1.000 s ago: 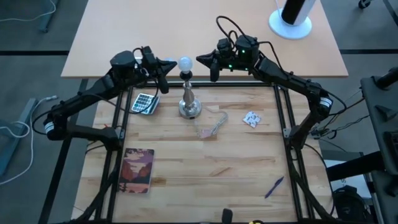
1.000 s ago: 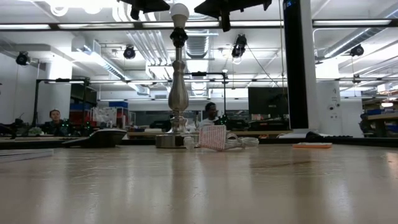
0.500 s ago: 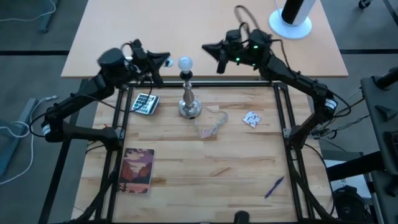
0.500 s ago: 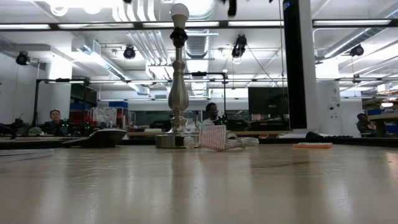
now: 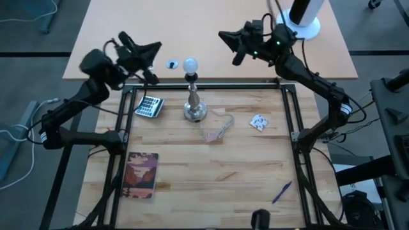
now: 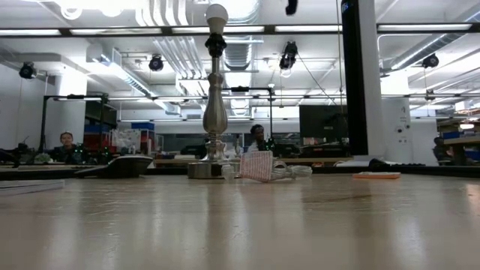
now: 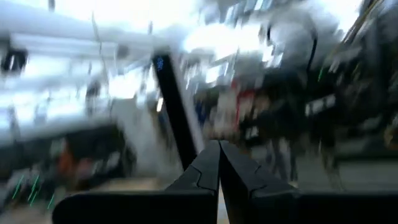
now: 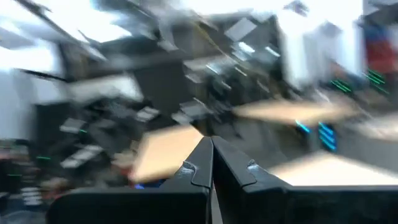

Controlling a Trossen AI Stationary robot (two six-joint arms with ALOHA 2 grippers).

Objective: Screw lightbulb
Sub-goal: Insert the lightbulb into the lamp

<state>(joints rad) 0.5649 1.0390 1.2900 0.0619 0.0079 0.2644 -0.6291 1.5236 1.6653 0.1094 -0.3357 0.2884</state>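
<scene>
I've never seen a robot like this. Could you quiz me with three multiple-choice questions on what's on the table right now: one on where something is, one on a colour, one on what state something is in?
1. Where is the lightbulb?
A. lying on the book
B. on top of the lamp stand
C. in the right hand

2. What colour is the pen near the table's right front corner?
A. blue
B. red
C. yellow

3. How are the two hands?
A. both shut on the bulb
B. both wide open
C. both shut, holding nothing

Answers:
1 B, the bulb sits on the stand's socket in the high and low views.
2 A, it shows blue from above.
3 C, the left hand and right hand are raised clear of the lamp, fingers together in the wrist views.
</scene>
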